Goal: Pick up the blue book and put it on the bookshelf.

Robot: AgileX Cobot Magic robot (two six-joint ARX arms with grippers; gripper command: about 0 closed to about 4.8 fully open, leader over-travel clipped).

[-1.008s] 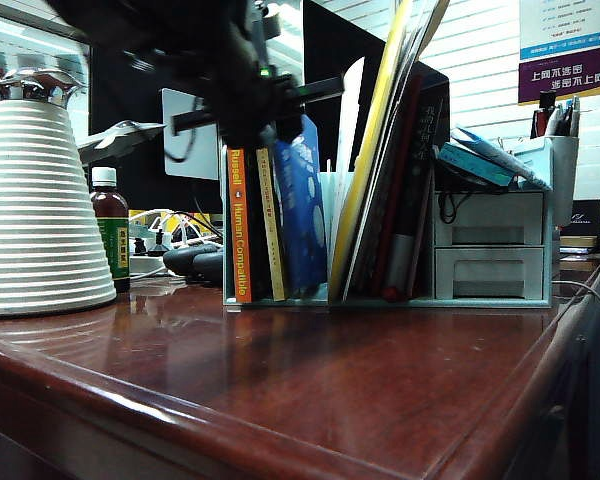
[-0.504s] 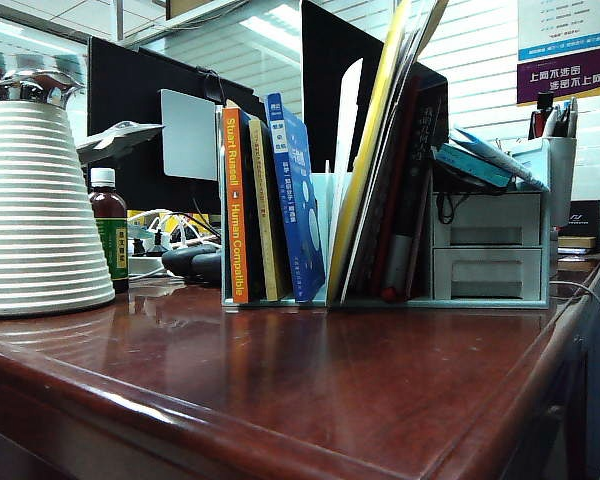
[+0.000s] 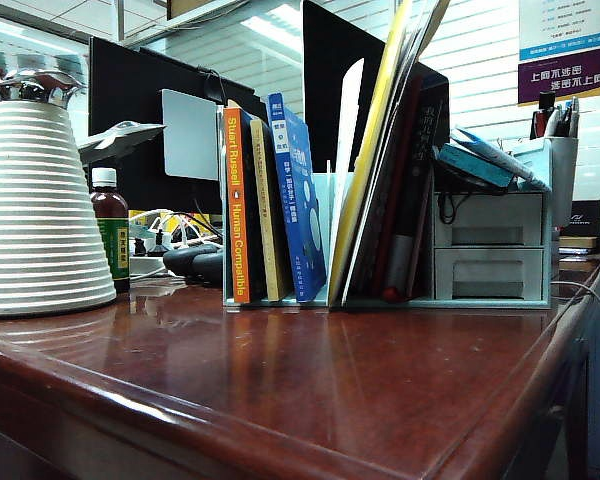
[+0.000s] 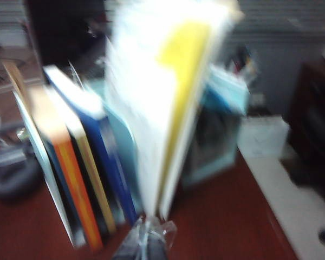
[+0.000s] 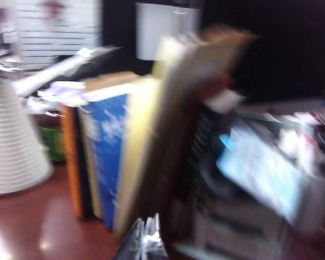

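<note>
The blue book (image 3: pixel 298 200) stands upright in the pale mint bookshelf (image 3: pixel 332 190), leaning slightly, right of the orange-spined book (image 3: pixel 237 205) and a thin yellow one (image 3: pixel 270 210). Both wrist views are blurred. In the left wrist view the blue book (image 4: pixel 100 146) shows between the orange book and a leaning yellow-and-white stack (image 4: pixel 170 103); my left gripper (image 4: pixel 146 238) is shut and empty, back from the shelf above the table. In the right wrist view the blue book (image 5: pixel 109 146) stands ahead of my right gripper (image 5: pixel 146 233), which is shut and empty. Neither gripper appears in the exterior view.
A white ribbed jug (image 3: pixel 35 200) and a brown bottle (image 3: pixel 109 240) stand at the left. A grey two-drawer organizer (image 3: pixel 490 250) sits right of the shelf, with a pen cup (image 3: pixel 560 170). Dark monitors (image 3: pixel 150 120) stand behind. Red-brown tabletop (image 3: pixel 310 380) spreads in front.
One second ago a dark arm was over the books at the shelf's left; it has since drawn away out of the exterior view, and the blue book stays standing in the shelf.
</note>
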